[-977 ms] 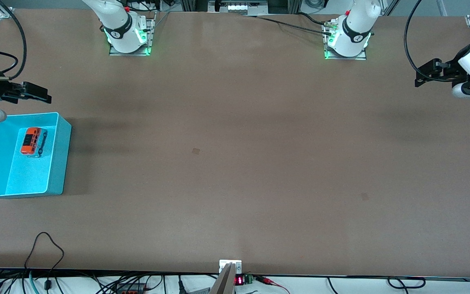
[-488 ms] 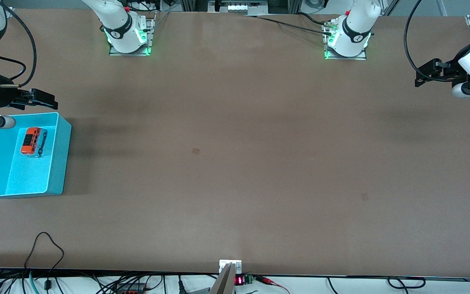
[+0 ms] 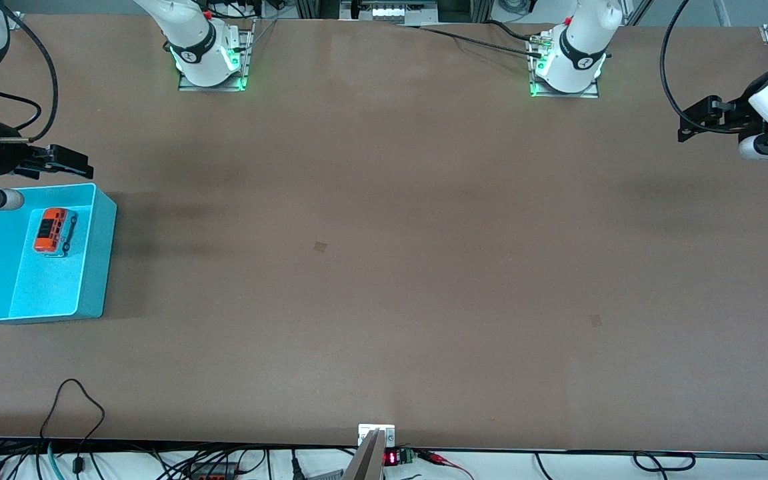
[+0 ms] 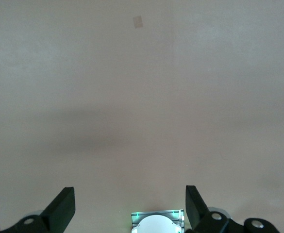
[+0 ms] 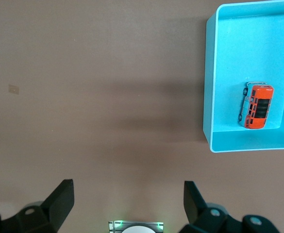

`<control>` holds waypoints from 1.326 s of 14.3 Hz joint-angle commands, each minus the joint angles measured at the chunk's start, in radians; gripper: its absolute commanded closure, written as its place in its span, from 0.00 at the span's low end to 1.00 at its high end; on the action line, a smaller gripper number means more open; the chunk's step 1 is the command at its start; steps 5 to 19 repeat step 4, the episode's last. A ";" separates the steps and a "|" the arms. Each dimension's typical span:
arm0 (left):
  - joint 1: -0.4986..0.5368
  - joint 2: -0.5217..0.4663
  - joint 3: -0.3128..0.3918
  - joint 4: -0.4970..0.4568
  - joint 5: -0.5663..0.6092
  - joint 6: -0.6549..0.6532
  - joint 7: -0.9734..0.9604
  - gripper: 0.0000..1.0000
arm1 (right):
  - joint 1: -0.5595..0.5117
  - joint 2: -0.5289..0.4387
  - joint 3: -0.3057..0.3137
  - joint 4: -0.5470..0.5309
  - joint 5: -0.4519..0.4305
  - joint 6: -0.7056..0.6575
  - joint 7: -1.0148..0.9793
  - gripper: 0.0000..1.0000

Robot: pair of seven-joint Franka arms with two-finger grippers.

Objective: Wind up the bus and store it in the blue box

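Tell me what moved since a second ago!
Only the right gripper moved: it slid a little toward the table's middle, above the tall light-blue plastic box's rim, fingers open. The small orange toy bus stayed lying in the box, and the open left gripper kept waiting.

Glossy plastic bus [image 3: 54,231], smooth cyan plastic blue box [image 3: 99,267] — matt brown table [image 3: 384,267]

White arms [image 3: 581,40], black end effectors [image 3: 707,117], cables.
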State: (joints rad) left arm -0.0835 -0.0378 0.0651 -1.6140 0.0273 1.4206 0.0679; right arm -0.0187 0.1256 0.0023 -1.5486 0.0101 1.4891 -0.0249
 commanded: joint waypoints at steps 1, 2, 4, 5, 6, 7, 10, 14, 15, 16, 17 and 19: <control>-0.002 -0.011 -0.004 0.011 -0.003 -0.019 0.004 0.00 | 0.016 -0.015 -0.013 -0.013 0.002 0.007 0.016 0.00; -0.001 -0.011 -0.004 0.011 -0.003 -0.020 0.004 0.00 | 0.016 -0.015 -0.013 -0.013 0.002 0.007 0.017 0.00; -0.002 -0.020 -0.001 0.011 -0.003 -0.025 0.006 0.00 | 0.014 -0.015 -0.013 -0.013 0.002 0.007 0.017 0.00; -0.002 -0.020 -0.001 0.011 -0.003 -0.025 0.006 0.00 | 0.014 -0.015 -0.013 -0.013 0.002 0.007 0.017 0.00; -0.002 -0.020 -0.001 0.011 -0.003 -0.025 0.006 0.00 | 0.014 -0.015 -0.013 -0.013 0.002 0.007 0.017 0.00; -0.002 -0.020 -0.001 0.011 -0.003 -0.025 0.006 0.00 | 0.014 -0.015 -0.013 -0.013 0.002 0.007 0.017 0.00; -0.002 -0.020 -0.001 0.011 -0.003 -0.025 0.006 0.00 | 0.014 -0.015 -0.013 -0.013 0.002 0.007 0.017 0.00; -0.002 -0.020 -0.001 0.011 -0.003 -0.025 0.006 0.00 | 0.014 -0.015 -0.013 -0.013 0.002 0.007 0.017 0.00; -0.002 -0.020 -0.001 0.011 -0.003 -0.025 0.006 0.00 | 0.014 -0.015 -0.013 -0.013 0.002 0.007 0.017 0.00; -0.002 -0.020 -0.001 0.011 -0.003 -0.025 0.006 0.00 | 0.014 -0.015 -0.013 -0.013 0.002 0.007 0.017 0.00; -0.002 -0.020 -0.001 0.011 -0.003 -0.025 0.006 0.00 | 0.014 -0.015 -0.013 -0.013 0.002 0.007 0.017 0.00; -0.002 -0.020 -0.001 0.011 -0.003 -0.025 0.006 0.00 | 0.014 -0.015 -0.013 -0.013 0.002 0.007 0.017 0.00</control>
